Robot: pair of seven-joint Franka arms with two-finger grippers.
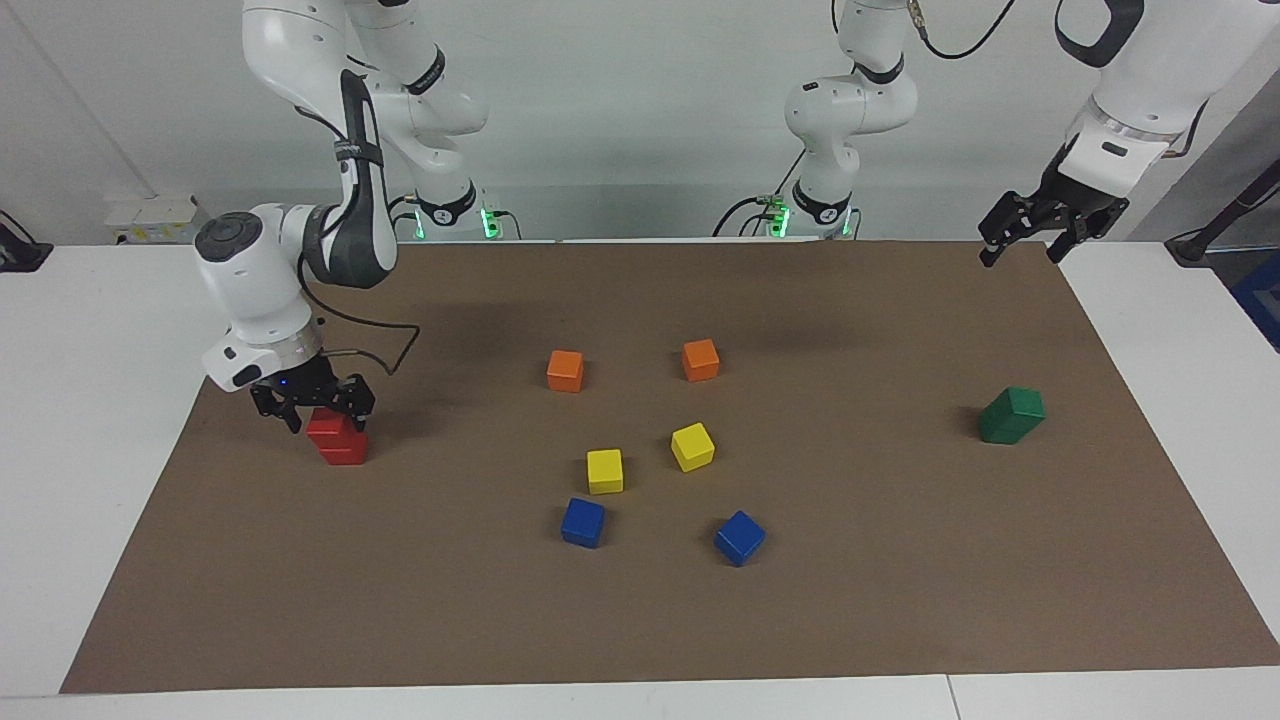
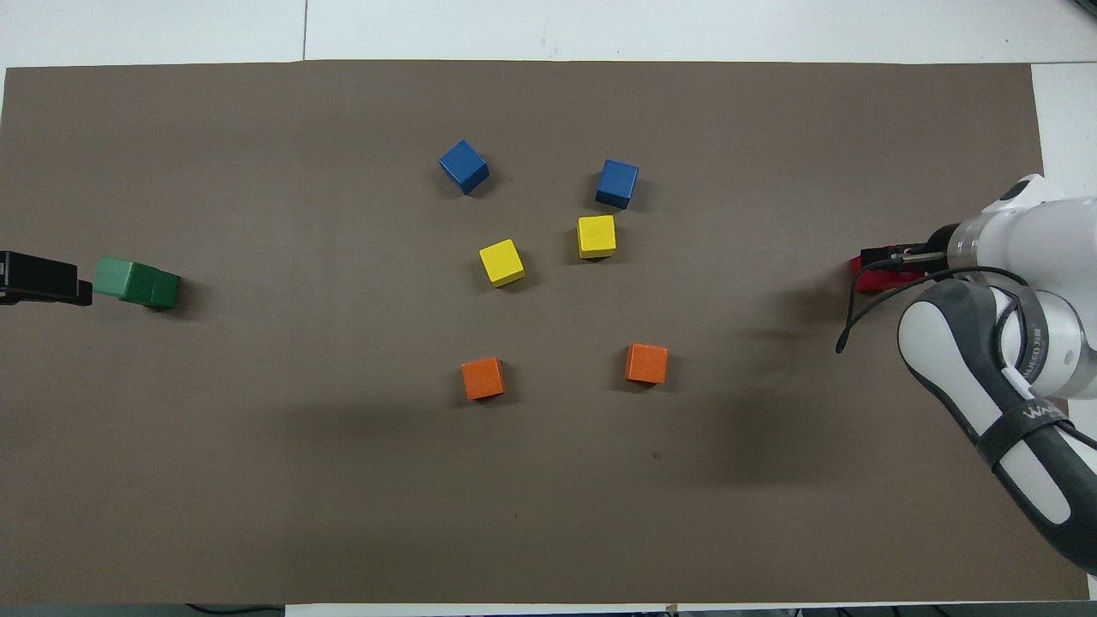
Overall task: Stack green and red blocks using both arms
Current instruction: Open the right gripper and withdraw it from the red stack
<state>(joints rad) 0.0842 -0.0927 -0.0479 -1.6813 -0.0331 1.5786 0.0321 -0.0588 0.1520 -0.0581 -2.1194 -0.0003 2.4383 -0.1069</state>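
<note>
At the lower middle of the facing view lie two blue cubes (image 1: 583, 522) (image 1: 739, 537), and just above them two yellow cubes (image 1: 604, 470) (image 1: 692, 446). Higher still, nearer the robots, sit two orange cubes (image 1: 565, 370) (image 1: 700, 359).

At the middle left of that view the red blocks (image 1: 337, 438) stand stacked one on the other on the brown mat (image 1: 640, 620). The right gripper (image 1: 312, 409) sits at the top red block, its fingers spread to either side of it and let go of it. At the middle right the green blocks (image 1: 1011, 415) stand stacked as well, the upper one turned a little askew.

In the upper right corner the left gripper (image 1: 1036, 232) hangs in the air over the mat's edge, its fingers spread with nothing between them. In the overhead view a grey band on the right arm (image 2: 1020, 411) carries white lettering, too small to read with certainty.
</note>
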